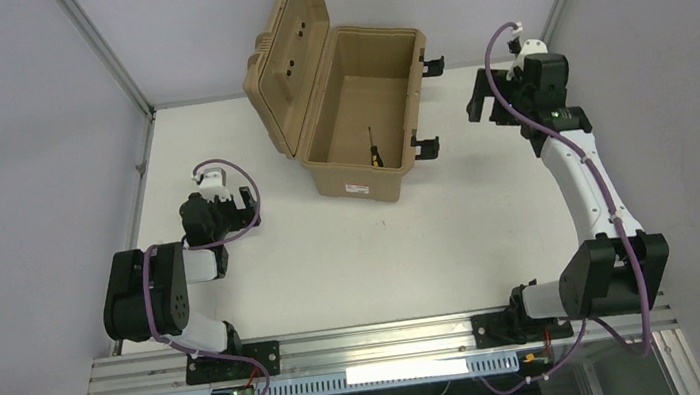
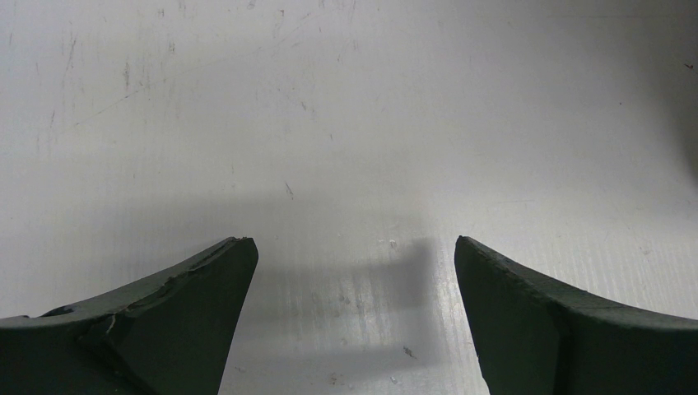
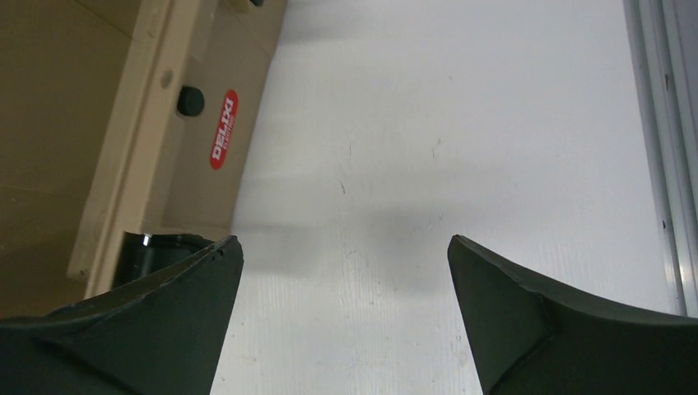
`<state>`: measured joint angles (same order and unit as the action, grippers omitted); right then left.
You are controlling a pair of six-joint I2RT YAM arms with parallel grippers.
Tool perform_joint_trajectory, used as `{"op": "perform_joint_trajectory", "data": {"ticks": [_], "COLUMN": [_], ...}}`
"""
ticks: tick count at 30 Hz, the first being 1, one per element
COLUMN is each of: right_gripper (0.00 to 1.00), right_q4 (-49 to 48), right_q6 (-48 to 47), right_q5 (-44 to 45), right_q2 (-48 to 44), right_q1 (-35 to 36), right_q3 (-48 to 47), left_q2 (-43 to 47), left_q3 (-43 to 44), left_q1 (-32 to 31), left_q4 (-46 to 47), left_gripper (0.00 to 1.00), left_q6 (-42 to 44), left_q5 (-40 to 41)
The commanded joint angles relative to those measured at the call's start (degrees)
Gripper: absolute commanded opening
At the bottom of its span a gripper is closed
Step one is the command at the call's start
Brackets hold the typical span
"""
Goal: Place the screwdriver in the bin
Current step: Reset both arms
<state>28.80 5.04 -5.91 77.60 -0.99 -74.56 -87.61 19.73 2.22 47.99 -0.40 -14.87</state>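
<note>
From overhead, closest to me is the metal rail (image 1: pixel 374 341) with both arm bases bolted to it. Beyond it, on the white table (image 1: pixel 383 254), the left gripper (image 1: pixel 244 201) sits low on the left, well apart from everything. The right gripper (image 1: pixel 478 101) hangs at the far right, near the bin (image 1: pixel 334 179). The bin's lid (image 1: pixel 293 53) stands open, and the screwdriver (image 1: pixel 373 149) lies inside on the floor, against the front wall, yellow end nearest me. I judge the job is done.

If I had to lift it again, I'd expect it to be light and stiff, with a thin shaft that is likely slippery. I would pinch across the yellow handle, reaching straight down between the walls.

My count is one screwdriver, one bin, two black latches (image 1: pixel 428 148) on its right side, two arms and two grippers.

On the left wrist camera, the left gripper (image 2: pixel 354 247) is spread wide, with both fingers (image 2: pixel 197 313) over bare table (image 2: pixel 329 123) and nothing between them.

On the right wrist camera, the right gripper (image 3: pixel 344 243) is likewise spread and holds nothing. The bin's tan outer wall (image 3: pixel 189 49) runs along the left, just beside the left finger, and carries a red oval label (image 3: pixel 223 129). The screwdriver is out of sight here.
</note>
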Motion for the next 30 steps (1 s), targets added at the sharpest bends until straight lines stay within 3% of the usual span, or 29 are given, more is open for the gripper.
{"op": "perform_joint_trajectory", "data": {"ticks": [1,8,14,30], "right_gripper": [0.99,0.99,0.99,0.99], "right_q4": [-14.66,-16.5,-10.06,-9.82], "right_q6": [-0.85,-0.32,-0.74,-1.66], "right_q5": [-1.03,-0.54,1.91,3.07], "right_q2": [-5.53,-5.59,-3.35,-4.61], "right_q1": [-0.33,-0.39,-0.32,-0.24], "right_q3": [8.1,13.42,7.95,6.72], "left_q2": [1.13,1.13,1.17,1.13], "left_q3": [0.58,0.58,0.58,0.6], "left_q1": [-0.25,-0.27,-0.26,-0.27], "left_q4": [1.67,1.67,1.67,1.67], "left_gripper": [0.99,0.99,0.99,0.99], "left_q6": [0.58,0.52,0.5,0.51], "left_q5": [0.47,0.46,0.42,0.46]}}
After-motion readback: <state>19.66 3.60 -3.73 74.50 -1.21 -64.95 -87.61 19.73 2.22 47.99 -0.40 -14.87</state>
